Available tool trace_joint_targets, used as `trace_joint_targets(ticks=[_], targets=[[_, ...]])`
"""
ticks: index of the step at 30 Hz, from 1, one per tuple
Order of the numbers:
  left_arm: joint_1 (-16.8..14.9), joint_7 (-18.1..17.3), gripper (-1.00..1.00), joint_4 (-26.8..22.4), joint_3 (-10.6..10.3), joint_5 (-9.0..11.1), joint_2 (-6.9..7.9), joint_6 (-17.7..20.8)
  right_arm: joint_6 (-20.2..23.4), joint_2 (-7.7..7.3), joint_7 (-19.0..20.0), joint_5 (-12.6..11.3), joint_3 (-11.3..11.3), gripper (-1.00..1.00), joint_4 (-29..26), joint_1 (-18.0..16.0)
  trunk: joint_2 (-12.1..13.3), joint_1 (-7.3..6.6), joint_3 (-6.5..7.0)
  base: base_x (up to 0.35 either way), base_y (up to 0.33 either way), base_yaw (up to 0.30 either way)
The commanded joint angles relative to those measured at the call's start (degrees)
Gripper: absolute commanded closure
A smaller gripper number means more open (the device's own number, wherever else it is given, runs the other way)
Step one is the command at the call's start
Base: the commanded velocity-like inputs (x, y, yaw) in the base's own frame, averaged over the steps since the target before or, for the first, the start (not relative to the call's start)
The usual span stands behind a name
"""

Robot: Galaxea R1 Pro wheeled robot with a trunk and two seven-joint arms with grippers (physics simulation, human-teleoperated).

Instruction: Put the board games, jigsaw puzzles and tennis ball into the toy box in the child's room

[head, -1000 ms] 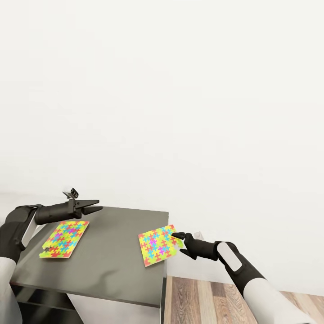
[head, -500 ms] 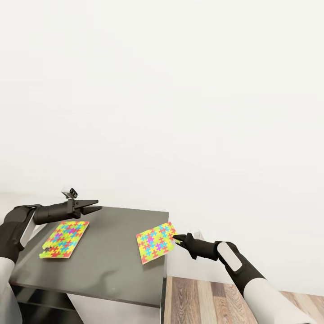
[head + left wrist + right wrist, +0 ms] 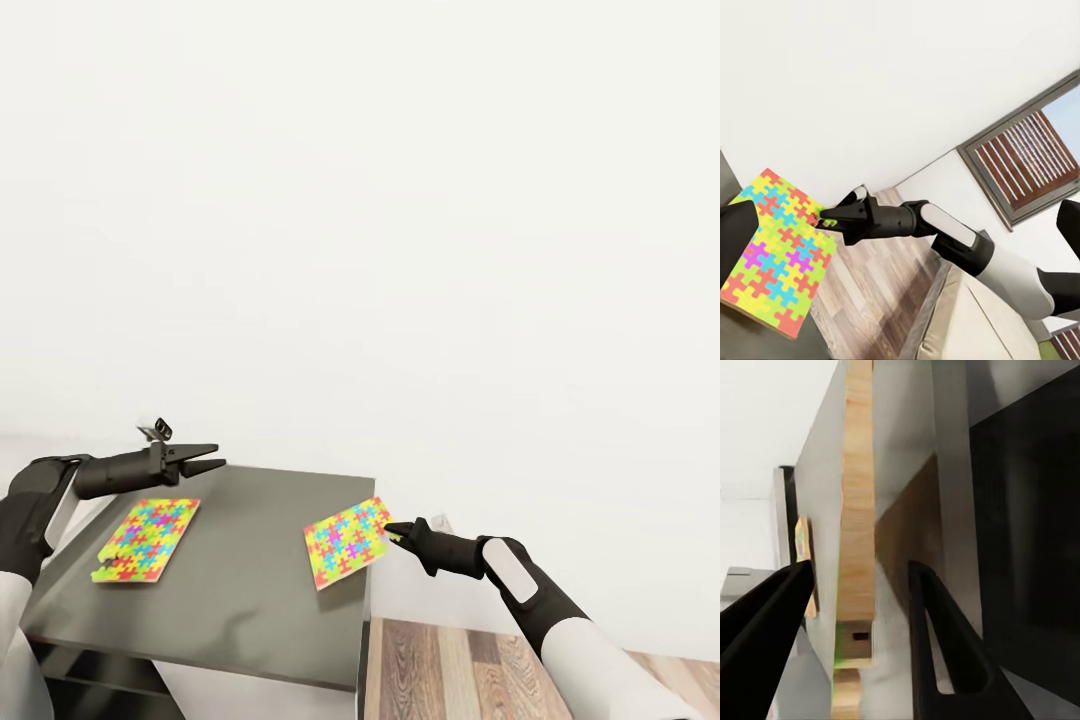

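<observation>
1. One jigsaw puzzle lies on the dark-grey table (image 3: 240, 590); another is just above it, at the right gripper. One puzzle (image 3: 147, 540) sits flat near the table's left edge; the other puzzle (image 3: 347, 541) is at the right edge, its outer corner sticking out past the rim.

2. The right gripper (image 3: 398, 531) has its tips at that overhanging corner. From the left wrist camera the fingers (image 3: 832, 217) look nearly closed there, but I cannot tell whether they truly pinch the sheet or only touch it.

3. The left gripper (image 3: 208, 461) hangs above the table's back-left corner, just beyond the left puzzle, fingers wide open and holding nothing.

4. Each puzzle looks like a thin, light, fairly stiff sheet. Lying flat, it offers no side to grab, so I judge the overhanging edge the sensible place to take hold, one finger above and one below.

5. A sheet this thin could swing or slip from a corner pinch; a deeper bite along the edge seems safer. The left puzzle would likely need sliding to an edge first.
</observation>
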Motion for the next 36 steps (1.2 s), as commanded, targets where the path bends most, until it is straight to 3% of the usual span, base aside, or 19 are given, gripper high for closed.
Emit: trace_joint_targets(ticks=[1, 15, 23, 28, 36], targets=[[-0.03, -0.22, -1.0, 0.04, -0.06, -0.05, 0.01, 0.58, -0.01, -0.06, 0.36, 0.22, 0.23, 1.0, 0.01, -0.04, 0.38, -0.23, 0.12, 0.0, 0.0, 0.0], [1.2, -0.22, -1.0, 0.6, -0.3, -0.27, 0.01, 0.1, 0.14, -0.17, 0.65, 0.14, 0.26, 1.0, -0.64, -0.04, 6.0, -3.3, 2.64, 0.0, 0.0, 0.0], [2.17, -0.22, -1.0, 0.98, -0.22, -0.76, 0.26, 0.02, 0.6, -0.56, 4.49, 0.06, 0.25, 1.0, -0.74, -0.04, 9.21, -5.06, 4.07, 0.0, 0.0, 0.0], [2.33, -0.22, -1.0, 1.36, -0.29, -1.08, 1.95, 0.11, 0.79, -0.62, 5.16, 0.13, 0.19, 1.0, -0.73, -0.04, 11.21, -6.16, 4.97, 0.0, 0.0, 0.0], [2.34, -0.22, -1.0, 1.53, -0.34, -1.16, 2.54, 0.21, -0.09, -0.25, 5.98, -0.33, -0.57, 1.0, -0.72, 0.26, 14.42, -7.92, 6.41, 0.0, 0.0, 0.0]])
